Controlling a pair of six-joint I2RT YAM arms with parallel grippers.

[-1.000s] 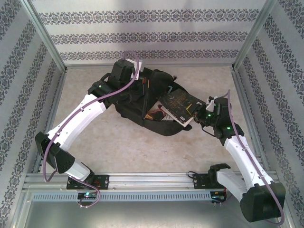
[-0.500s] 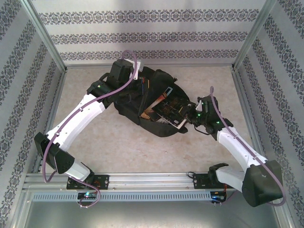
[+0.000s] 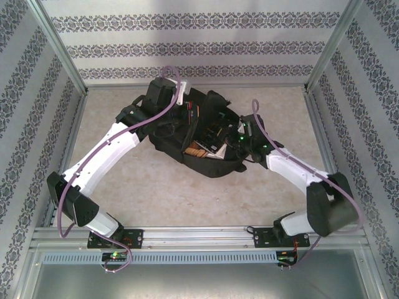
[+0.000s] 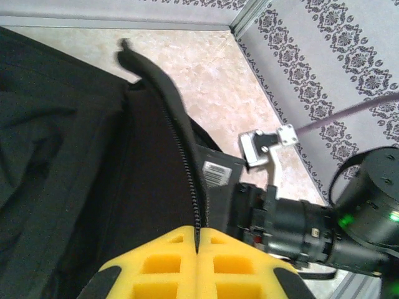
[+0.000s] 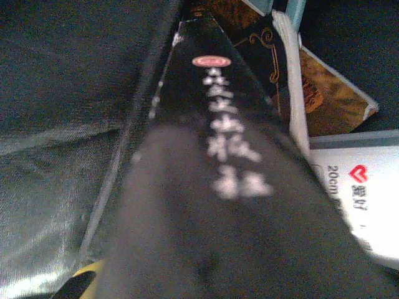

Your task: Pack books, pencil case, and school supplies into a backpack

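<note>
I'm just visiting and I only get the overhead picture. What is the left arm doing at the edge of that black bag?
Observer: Its yellow fingers are pinched shut on the zip edge of the backpack.
Visitor: And what does the right arm have in there?
Observer: A black book, with white lettering and a red oval mark down its spine.
Visitor: Is anything else inside?
Observer: A brown book with gold scrollwork lies right beside it.
</note>
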